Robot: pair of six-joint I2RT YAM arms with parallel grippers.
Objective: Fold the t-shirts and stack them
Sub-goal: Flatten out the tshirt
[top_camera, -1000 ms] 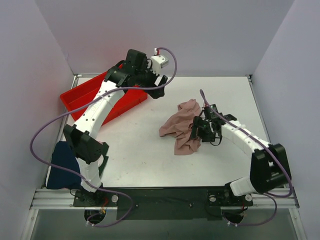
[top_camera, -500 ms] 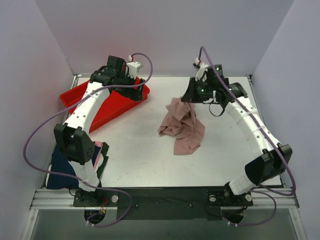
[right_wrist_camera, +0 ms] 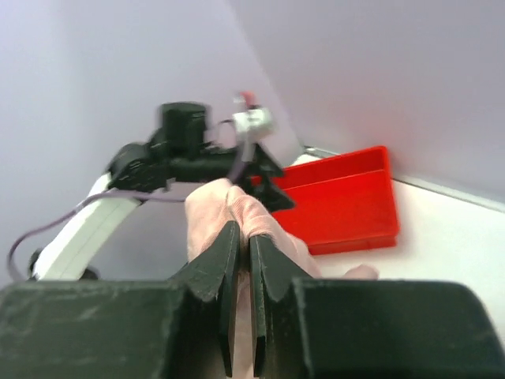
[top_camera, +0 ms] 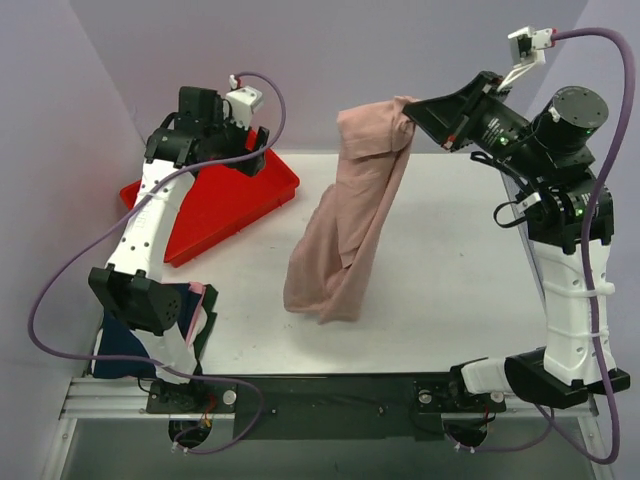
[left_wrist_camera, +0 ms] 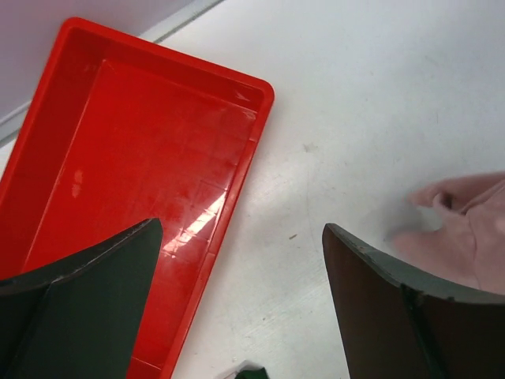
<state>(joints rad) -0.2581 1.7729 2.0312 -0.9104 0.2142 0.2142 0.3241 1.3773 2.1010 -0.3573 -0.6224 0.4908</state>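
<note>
The dusty-pink t-shirt hangs in a long drape from my right gripper, which is raised high over the back of the table. Its lower end hangs loose above the table surface. In the right wrist view the right gripper is shut, with pink t-shirt pinched at its tips. My left gripper hovers open over the right end of the red tray, holding nothing. Seen from the left wrist, the left gripper has wide-apart fingers, and the pink t-shirt's edge lies at the right. The navy t-shirt lies folded at the front left.
A red plastic tray stands empty at the back left, its bare floor below the left gripper. Purple-grey walls close in the table on three sides. The left arm's base and cable partly cover the navy t-shirt.
My right gripper closed on the pink t-shirt and lifted it from a heap on the table to high up at the back right. The left arm drew back left over the tray.
</note>
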